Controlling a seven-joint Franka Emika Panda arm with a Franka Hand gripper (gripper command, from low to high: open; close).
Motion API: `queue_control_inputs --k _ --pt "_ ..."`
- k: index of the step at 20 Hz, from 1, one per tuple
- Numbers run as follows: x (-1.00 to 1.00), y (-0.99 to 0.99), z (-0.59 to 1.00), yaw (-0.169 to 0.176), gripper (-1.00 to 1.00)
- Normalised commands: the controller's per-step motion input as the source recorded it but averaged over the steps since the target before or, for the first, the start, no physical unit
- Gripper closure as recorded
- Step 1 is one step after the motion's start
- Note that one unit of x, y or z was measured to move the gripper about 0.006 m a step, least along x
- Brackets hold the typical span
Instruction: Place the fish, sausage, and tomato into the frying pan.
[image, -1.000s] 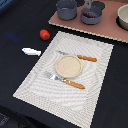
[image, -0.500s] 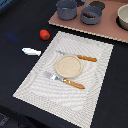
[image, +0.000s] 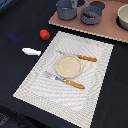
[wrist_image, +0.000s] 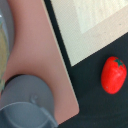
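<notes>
Glossy, round red-orange tomato (image: 44, 34) beside striped placemat (image: 100, 70), apt to roll off dark worktop (image: 20, 20) if nudged; gripper unseen, state impossible to tell.

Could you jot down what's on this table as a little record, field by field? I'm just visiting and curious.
Tomato: glossy red tomato on the dark table, beside the placemat corner
Fish: small white toy fish on the dark table, off the mat
Frying pan: shallow blue-grey frying pan on the pink board; something dark reddish lies inside
Pot: taller blue-grey pot beside the pan
Placemat: striped beige placemat holding a round beige plate
Cutlery: two orange-handled pieces flank the plate
Jaws: not visible
</notes>
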Motion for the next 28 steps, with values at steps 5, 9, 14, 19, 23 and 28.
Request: queue_control_inputs --k 5,9,14,19,23,28 --pt "-0.60 -0.85 -0.18 0.000 -1.00" --pt "-0.63 -0.83 -0.32 0.000 -1.00" --pt "-0.59 -0.74 -0.46 0.022 -1.00" --pt "-0.51 -0.67 -0.52 0.049 -1.00" --pt "-0.55 -0.63 -0.50 0.043 -1.00" --pt "-0.69 -0.45 -0.43 0.049 -1.00"
